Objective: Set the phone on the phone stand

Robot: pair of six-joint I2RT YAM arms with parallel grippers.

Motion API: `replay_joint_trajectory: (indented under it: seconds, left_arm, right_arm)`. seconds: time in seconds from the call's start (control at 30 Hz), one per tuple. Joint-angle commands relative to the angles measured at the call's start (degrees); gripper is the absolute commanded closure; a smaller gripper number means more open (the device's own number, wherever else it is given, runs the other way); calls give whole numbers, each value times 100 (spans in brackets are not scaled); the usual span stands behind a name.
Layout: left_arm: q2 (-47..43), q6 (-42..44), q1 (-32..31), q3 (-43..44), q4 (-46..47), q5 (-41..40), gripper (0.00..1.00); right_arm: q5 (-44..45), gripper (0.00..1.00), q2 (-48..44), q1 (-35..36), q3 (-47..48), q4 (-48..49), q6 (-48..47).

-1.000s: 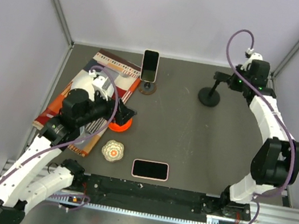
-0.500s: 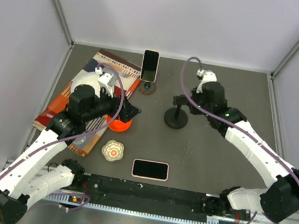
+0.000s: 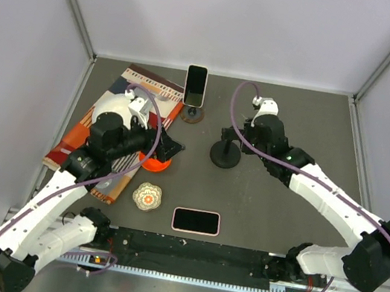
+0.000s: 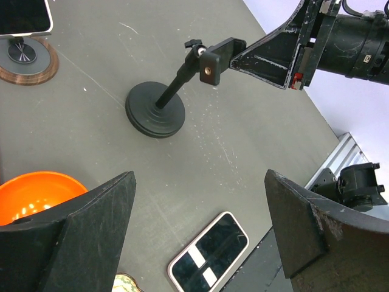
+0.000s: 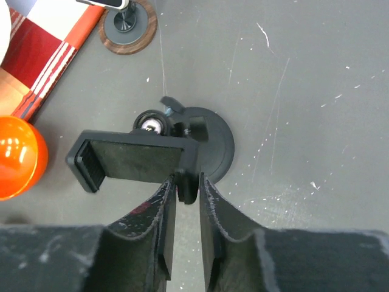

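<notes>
A phone with a dark screen and pale case lies flat near the front edge; the left wrist view shows this phone low between my fingers. The black phone stand rests its round base on the table at mid-depth. My right gripper is shut on a small tab of the stand's clamp, seen close up at the right gripper. My left gripper hovers open and empty over the orange bowl; in its own view the left gripper stands wide.
A second phone stands upright on a wooden-based holder at the back. An orange bowl and a patterned round item sit left of centre. A striped cloth lies at the left.
My right arm has carried the phone stand from the back right to the middle of the table. The left arm shifted slightly to the right.
</notes>
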Motion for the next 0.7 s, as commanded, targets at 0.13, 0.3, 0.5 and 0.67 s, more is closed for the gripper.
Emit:
replay_joint_trajectory:
  seconds: [0.13, 0.3, 0.5, 0.67]
  left_arm:
    - [78, -71, 12, 124, 350, 164, 9]
    - [8, -36, 12, 133, 236, 173, 9]
    - [-36, 218, 21, 194, 17, -55, 8]
    - [-203, 438, 21, 247, -177, -687, 8]
  right_arm:
    - [188, 67, -142, 206, 417, -106, 841]
    - [170, 37, -413, 277, 436, -379, 799]
    - [-302, 11, -1459, 268, -265, -582, -525]
    - [-1963, 5, -1943, 573, -645, -1056, -1706]
